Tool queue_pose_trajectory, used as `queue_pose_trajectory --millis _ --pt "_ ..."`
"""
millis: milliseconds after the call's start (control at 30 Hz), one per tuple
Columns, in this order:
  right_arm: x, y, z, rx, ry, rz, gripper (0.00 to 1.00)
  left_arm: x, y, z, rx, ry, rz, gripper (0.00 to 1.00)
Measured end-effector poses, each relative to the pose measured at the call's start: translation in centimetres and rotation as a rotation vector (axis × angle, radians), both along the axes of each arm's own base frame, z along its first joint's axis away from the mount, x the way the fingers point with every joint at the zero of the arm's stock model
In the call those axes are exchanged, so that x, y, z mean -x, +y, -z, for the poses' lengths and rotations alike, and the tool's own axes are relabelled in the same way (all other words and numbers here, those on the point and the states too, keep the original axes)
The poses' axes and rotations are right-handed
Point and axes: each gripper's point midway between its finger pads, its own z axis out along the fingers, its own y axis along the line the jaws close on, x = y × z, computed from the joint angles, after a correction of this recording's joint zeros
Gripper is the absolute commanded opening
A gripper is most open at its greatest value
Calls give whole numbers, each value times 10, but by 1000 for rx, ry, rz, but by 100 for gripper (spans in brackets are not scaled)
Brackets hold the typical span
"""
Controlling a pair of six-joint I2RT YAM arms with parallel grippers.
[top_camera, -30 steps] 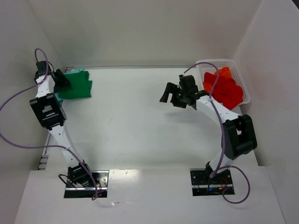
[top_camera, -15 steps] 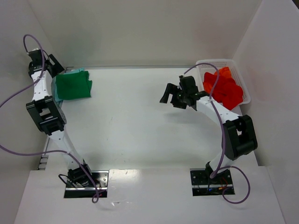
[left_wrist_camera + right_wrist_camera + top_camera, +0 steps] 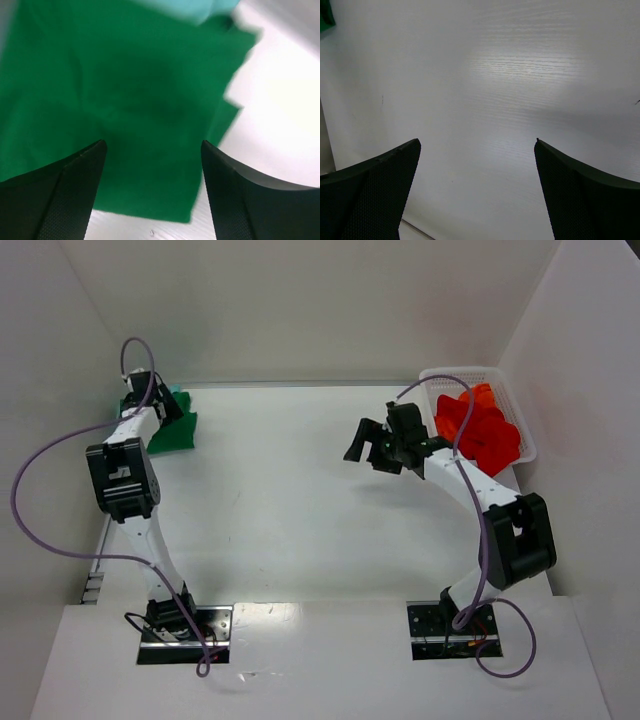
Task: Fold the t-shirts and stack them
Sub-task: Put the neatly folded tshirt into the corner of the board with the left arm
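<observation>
Roughly square, soft green t-shirt (image 3: pixel 125 100).

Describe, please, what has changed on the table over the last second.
The left tool rose from the dark green t-shirt's left edge, drew back toward the wall, then swung in over the shirt; it now hangs open above it, holding nothing. The green shirt has stayed folded, with the pale teal t-shirt peeking out beneath. The right tool stays open over the table, and the red t-shirts remain in the basket.
</observation>
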Motion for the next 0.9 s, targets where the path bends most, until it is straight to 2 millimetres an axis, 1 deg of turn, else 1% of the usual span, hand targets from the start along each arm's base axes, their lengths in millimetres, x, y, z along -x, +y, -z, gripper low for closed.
queue_pose_trajectory --millis 33,100,133,167,300,533,733,900 --pt "0 0 -2 -3 -4 3 100 4 -1 17 4 34 -7 82" --pt "0 0 -8 -12 -13 8 100 9 1 44 5 85 -26 83" --pt "0 0 -10 -16 -18 11 100 11 4 52 3 98 -38 84" --pt "1 0 -12 -20 -21 14 100 11 7 56 2 98 -50 85" --pt "1 1 -15 -30 -20 23 100 7 17 50 -4 62 -82 87" --pt "1 1 -11 -37 -5 32 100 11 32 46 -24 54 -120 89" --pt "0 2 -4 -31 14 34 100 13 40 27 -55 26 -150 90" --pt "0 2 -3 -31 16 34 100 13 43 13 -63 -1 -159 90"
